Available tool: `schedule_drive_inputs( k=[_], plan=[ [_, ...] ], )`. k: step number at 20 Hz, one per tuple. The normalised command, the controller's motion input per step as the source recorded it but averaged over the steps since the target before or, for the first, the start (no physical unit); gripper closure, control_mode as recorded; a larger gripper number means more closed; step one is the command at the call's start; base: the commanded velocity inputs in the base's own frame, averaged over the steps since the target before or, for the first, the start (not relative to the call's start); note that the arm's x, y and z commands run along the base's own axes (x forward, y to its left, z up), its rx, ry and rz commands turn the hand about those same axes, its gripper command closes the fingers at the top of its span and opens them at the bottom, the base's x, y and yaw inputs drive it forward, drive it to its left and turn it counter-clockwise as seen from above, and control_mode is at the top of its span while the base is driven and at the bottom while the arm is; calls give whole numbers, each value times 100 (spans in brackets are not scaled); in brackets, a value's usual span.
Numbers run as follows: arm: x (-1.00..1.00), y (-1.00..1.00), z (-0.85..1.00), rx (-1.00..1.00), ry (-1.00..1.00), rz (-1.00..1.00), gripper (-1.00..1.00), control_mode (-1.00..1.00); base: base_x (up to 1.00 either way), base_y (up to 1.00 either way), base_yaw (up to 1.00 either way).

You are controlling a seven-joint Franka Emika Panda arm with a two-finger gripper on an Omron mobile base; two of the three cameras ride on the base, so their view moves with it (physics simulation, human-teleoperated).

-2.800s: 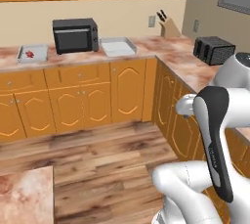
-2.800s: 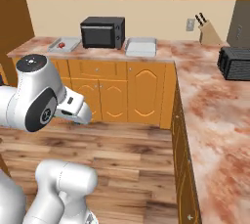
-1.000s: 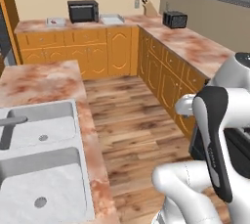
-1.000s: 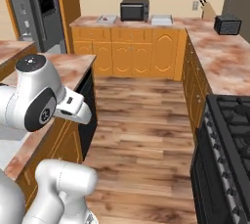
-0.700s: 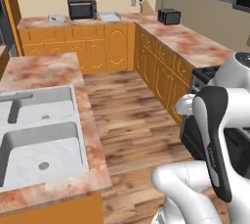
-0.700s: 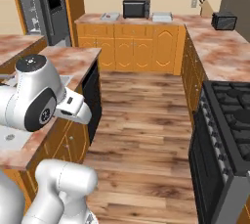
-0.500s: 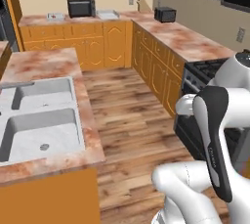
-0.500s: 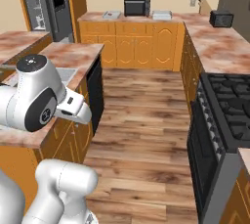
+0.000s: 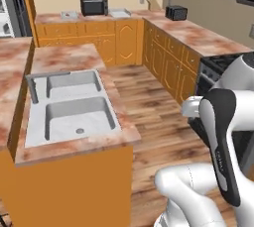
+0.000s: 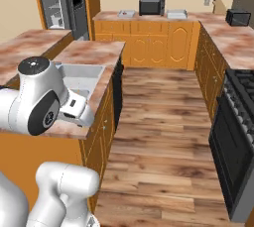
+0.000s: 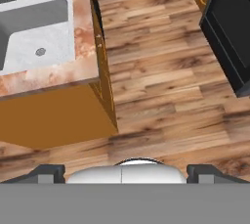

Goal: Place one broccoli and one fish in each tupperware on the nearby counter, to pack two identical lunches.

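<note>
The base is mid-kitchen, sink at nine o'clock and stove at three. The worktop lies well off at twelve, along the back wall beside the microwave. The claw hangs released, carrying nothing. Best approach — square up to that worktop before reaching; broccoli, fish and tubs are too small to make out.

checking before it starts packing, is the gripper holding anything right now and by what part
Nothing is held. In the hand view the gripper is open, its fingertips wide apart with only wooden floor beyond them.
</note>
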Motion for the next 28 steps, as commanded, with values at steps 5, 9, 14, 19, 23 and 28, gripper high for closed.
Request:
schedule_drive_inputs(
  k=[5,9,14,19,23,28],
  plan=[
    [0,0,0,0,0,0,-100,100,0,100,0],
    [0,0,0,0,0,0,-100,100,0,100,0],
    [0,0,0,0,0,0,-100,100,0,100,0],
    [0,0,0,0,0,0,-100,100,0,100,0],
    [0,0,0,0,0,0,-100,100,0,100,0],
    [0,0,0,0,0,0,-100,100,0,100,0]
  ],
)
